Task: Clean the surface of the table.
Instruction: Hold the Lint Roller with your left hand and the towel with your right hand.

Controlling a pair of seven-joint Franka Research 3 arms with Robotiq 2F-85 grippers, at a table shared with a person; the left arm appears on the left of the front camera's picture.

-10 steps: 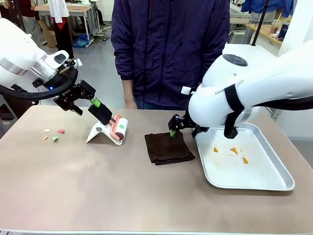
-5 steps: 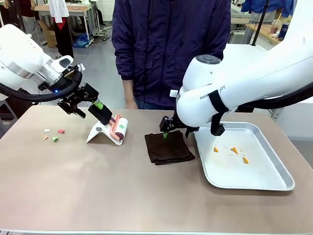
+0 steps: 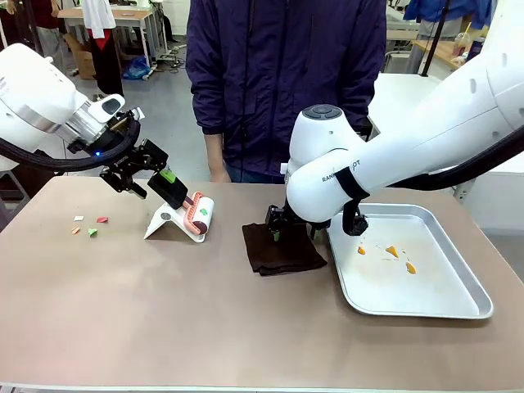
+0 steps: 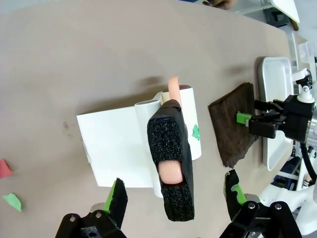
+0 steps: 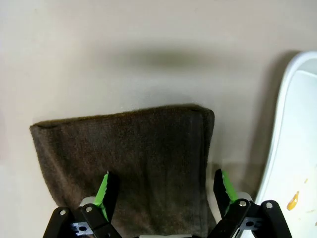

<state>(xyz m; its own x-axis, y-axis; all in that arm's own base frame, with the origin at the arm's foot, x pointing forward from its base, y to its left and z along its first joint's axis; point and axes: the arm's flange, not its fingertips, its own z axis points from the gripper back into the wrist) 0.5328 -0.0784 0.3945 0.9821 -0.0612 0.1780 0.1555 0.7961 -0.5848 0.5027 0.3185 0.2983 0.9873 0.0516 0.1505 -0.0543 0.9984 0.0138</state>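
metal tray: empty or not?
Not empty: a few orange scraps lie in the metal tray, around its middle.

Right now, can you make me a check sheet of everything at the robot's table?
Surface: table, brownish top, with bits lying on it.
Job's things: brown cloth lies flat beside the metal tray; white holder carries a tool with a black handle.
Clutter: coloured scraps on the table's left; orange bits in the metal tray.
Claws: left claw open, either side of the black handle; right claw open, at the brown cloth.
Cables: black cable loops under the left arm.
Surroundings: person in a dark jacket at the far side; other tables behind.
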